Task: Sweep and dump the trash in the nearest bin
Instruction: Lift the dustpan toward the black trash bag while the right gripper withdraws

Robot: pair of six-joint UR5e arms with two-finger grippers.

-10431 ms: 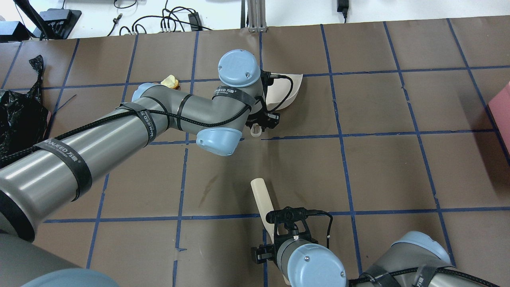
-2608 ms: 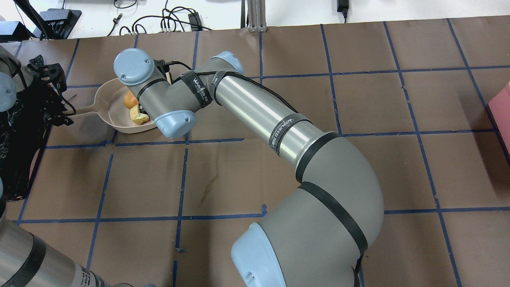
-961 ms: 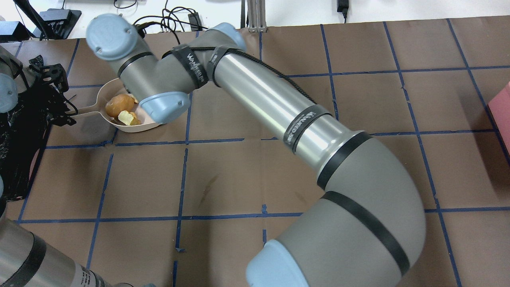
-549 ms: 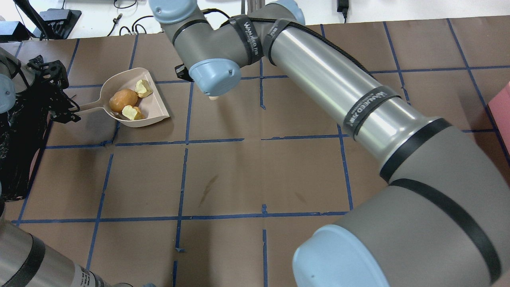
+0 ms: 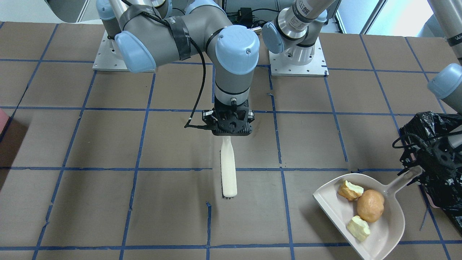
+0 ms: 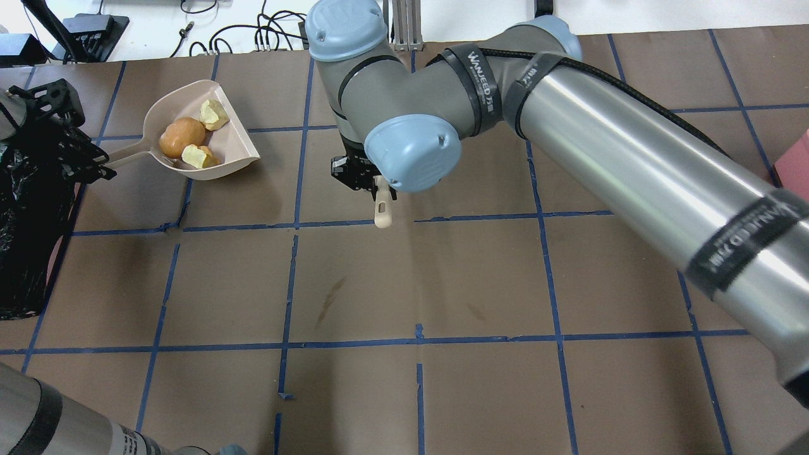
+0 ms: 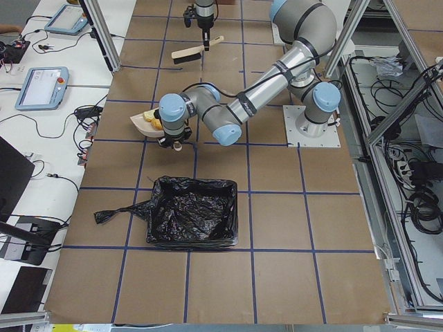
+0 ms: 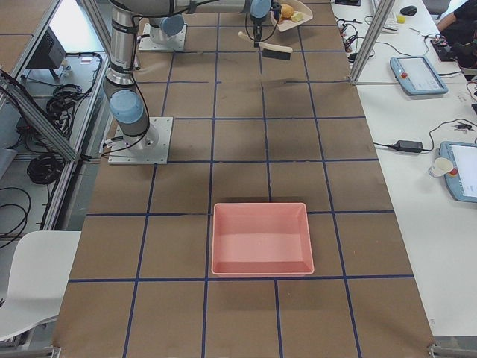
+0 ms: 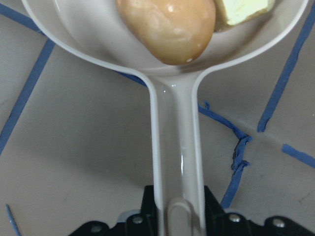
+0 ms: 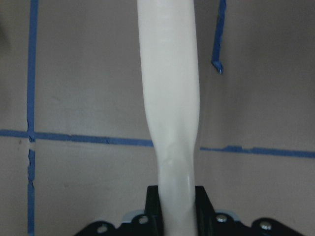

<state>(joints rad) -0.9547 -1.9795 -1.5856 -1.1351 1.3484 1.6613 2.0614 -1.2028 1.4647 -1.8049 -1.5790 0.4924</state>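
My left gripper [image 6: 71, 153] is shut on the handle of a beige dustpan [image 6: 237, 142] and holds it beside the bin [image 6: 25, 240], a black-bagged container at the table's left edge. The pan [image 5: 391, 231] carries the tan potato lump [image 6: 181, 137], the golden-brown bread chunk [image 6: 197, 156] and the pale yellow chunk [image 6: 213, 114]. The left wrist view shows the pan handle [image 9: 177, 147] and the lump [image 9: 167, 24]. My right gripper [image 5: 231, 131] is shut on a white brush [image 5: 228, 169] over the table's middle, bristles down.
A pink tray [image 8: 261, 239] sits far off at the right end of the table and shows at the edge of the overhead view [image 6: 796, 164]. Cables lie beyond the table's far edge [image 6: 265, 35]. The bin [image 7: 194, 221] stands open.
My right arm has pulled the brush away from the dustpan toward the table's middle. My left gripper has raised the loaded dustpan slightly; all three pieces stay in it.
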